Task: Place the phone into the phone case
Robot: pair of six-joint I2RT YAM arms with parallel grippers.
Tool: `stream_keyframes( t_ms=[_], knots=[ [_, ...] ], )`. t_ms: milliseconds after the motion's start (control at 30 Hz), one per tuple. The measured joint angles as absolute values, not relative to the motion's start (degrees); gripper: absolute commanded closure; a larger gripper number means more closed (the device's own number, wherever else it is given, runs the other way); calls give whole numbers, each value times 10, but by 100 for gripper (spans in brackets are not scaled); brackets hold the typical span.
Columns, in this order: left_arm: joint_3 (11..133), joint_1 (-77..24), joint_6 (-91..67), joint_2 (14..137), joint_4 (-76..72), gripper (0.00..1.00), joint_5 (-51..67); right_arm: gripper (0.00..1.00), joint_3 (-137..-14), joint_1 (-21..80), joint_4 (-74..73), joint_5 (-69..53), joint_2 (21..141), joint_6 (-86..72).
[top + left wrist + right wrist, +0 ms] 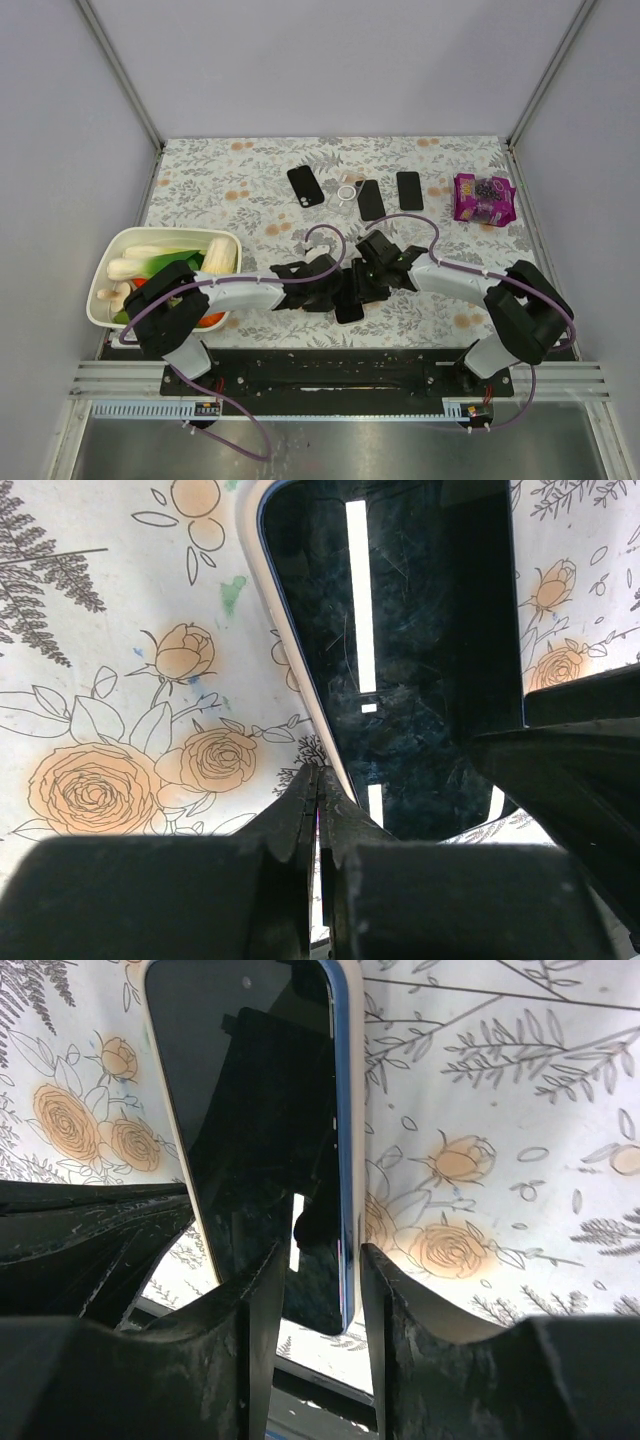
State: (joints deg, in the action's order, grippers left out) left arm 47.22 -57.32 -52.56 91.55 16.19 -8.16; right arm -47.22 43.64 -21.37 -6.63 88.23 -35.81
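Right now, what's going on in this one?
Both arms reach in over a dark phone lying on the flowered table near their bases. The left gripper, jaws shut, sits at the phone's pale-rimmed edge. The right gripper has its jaws apart astride one long edge of the phone; whether they pinch it is unclear. Other dark phones or cases lie untouched farther back.

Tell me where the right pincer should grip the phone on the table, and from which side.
Take the phone across its two long, light-rimmed edges near the short end closest to the right pincer, coming down from above. It appears to lie flat, screen up, so those thin straight sides are the only opposed faces to pinch.
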Motion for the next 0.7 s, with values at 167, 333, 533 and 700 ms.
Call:
stream_keyframes(
  t_ms=[167,333,533,700],
  knots=[
    [470,-576,-526,914,160,95,-81,54,-472,438,-237,-48,855,-358],
    [453,-577,-528,898,158,95,-77,56,-472,438,-244,-39,837,-358],
    [440,-578,-528,884,162,95,-65,62,-453,438,-245,-39,828,-359],
    [440,-584,-528,884,162,95,-55,71,-436,438,-247,-41,827,-362]
  ],
)
